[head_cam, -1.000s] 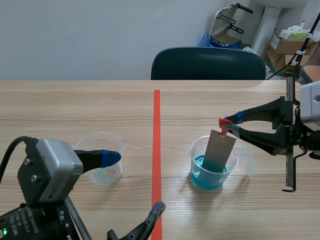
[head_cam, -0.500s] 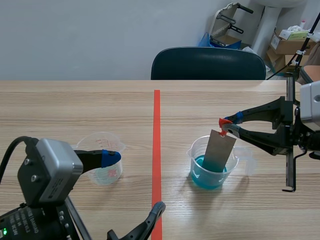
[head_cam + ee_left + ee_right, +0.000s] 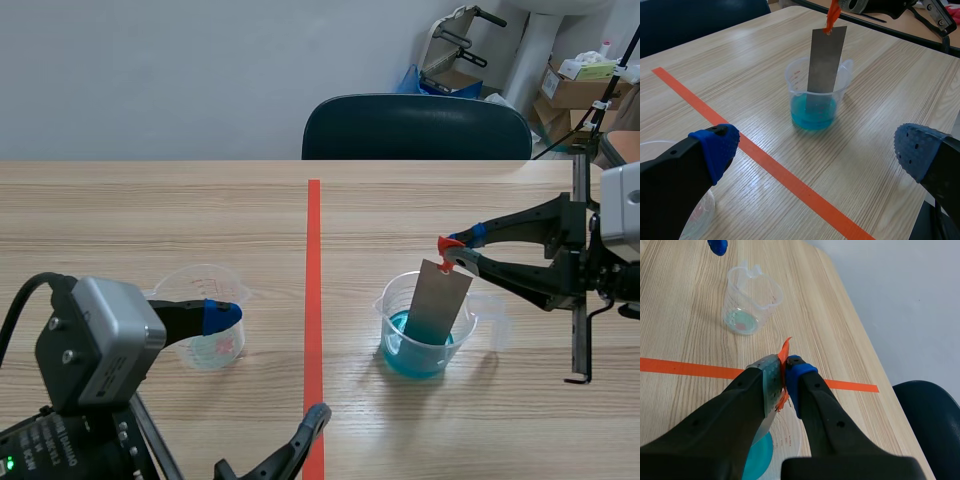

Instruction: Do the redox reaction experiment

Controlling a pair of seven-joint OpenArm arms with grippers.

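Here the right gripper (image 3: 455, 250) hangs above the right half of the light wooden table (image 3: 150, 220), its fingers pinched tight on a small orange-red tab (image 3: 447, 245) fixed to the top of a flat grey metal strip (image 3: 438, 300). The strip hangs tilted, and its lower end dips into the blue liquid (image 3: 405, 352) at the bottom of a clear plastic measuring beaker (image 3: 388, 318). This beaker stands on the table's right half, nearer the near edge than the far one and just right of the orange-red tape line (image 3: 313, 280) that runs from the near edge toward the far edge.

The left gripper (image 3: 268, 365) stands wide open over the near left part of the table and holds nothing. Its blue-padded fingertip (image 3: 220, 315) lies over a second clear plastic beaker with red markings (image 3: 190, 285), left of the tape line. Whether the pad touches the rim cannot be told. From the right wrist, that beaker shows only a faint pale film at its bottom.

A dark blue chair (image 3: 415, 128) stands behind the table's far edge.
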